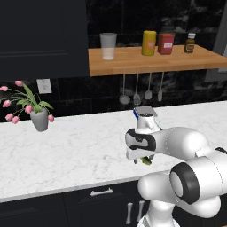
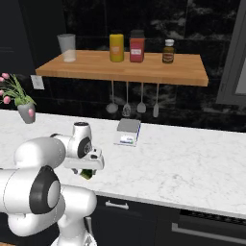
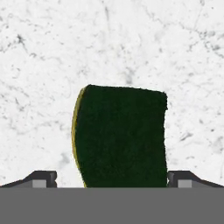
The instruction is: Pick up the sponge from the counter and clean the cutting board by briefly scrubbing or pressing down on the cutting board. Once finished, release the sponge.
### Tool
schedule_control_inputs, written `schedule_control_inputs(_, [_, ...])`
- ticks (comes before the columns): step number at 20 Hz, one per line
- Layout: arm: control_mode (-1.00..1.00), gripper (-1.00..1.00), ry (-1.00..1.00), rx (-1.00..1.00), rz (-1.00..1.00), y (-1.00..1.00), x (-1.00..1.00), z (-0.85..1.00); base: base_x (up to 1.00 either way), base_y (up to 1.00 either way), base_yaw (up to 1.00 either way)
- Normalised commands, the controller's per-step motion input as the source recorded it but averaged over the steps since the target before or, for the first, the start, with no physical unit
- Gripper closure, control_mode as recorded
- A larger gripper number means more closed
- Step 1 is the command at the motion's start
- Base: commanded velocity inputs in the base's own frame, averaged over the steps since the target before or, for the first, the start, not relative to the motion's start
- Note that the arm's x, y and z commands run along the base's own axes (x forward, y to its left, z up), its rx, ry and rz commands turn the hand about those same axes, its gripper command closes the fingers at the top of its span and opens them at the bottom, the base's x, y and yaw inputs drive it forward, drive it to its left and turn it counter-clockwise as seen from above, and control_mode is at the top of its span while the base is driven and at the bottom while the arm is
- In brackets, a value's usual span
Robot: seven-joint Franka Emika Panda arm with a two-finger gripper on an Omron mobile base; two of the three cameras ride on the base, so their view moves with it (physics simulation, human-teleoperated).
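The sponge lies on the white marble counter with its dark green scrub side up and a thin yellow edge showing on its left. My gripper hangs straight above it, open, with one fingertip well clear of the sponge and the other close beside its right edge. In the left base view the hand is bent low over the counter near its front edge, and a bit of the sponge peeks out under it. The right base view has the sponge under the hand. The cutting board is out of view.
A small grey device with a blue and white face sits on the counter behind the hand. A vase of pink flowers stands at the far left. The wooden wall shelf holds a glass, jars and a bottle, with utensils hanging below.
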Motion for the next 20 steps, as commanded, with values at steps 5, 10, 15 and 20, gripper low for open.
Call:
schedule_control_inputs(5, [-1.00,-1.00,0.00,0.00,0.00,0.00,0.00,0.03,0.00,0.00,0.00])
schedule_control_inputs(10, [-1.00,-1.00,0.01,0.00,0.00,0.00,0.00,-0.03,0.00,0.00,0.00])
schedule_control_inputs(15, [-1.00,-1.00,0.03,0.00,0.00,0.00,0.00,-0.12,0.00,0.00,0.00])
schedule_control_inputs(20, [-1.00,-1.00,0.04,0.02,0.00,0.00,0.00,-0.15,0.00,0.00,0.00])
